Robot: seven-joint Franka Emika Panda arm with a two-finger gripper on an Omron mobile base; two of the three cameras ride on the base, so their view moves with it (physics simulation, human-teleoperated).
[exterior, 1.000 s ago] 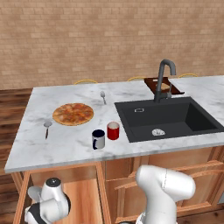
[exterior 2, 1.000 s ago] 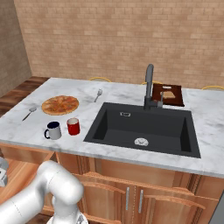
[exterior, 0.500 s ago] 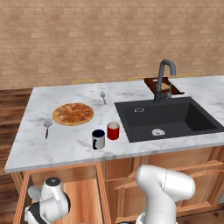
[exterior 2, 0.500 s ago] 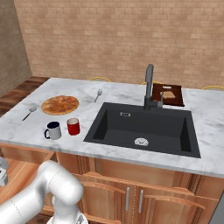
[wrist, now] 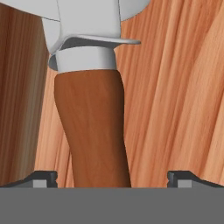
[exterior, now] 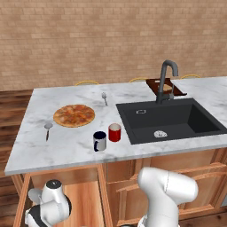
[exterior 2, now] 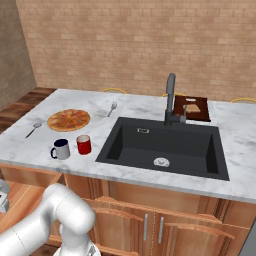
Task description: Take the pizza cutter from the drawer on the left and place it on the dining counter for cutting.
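Drawer is sitting open under the left end of the dining counter, pale wood inside showing. The arm is reaching down into it, and the gripper is sitting right over the pizza cutter. In the hand view the brown handle is running up between the two fingertips, with a gap on either side: jaws are wide, not gripping anything. The cutter is lying on the drawer floor, not lifted.

Progress: opening is done and the approach is nearly done. Closing on the handle, lifting and placing on the marble are left.

Versus the earlier base frames: nothing is visibly changing; arm, pizza, mugs are sitting the same.
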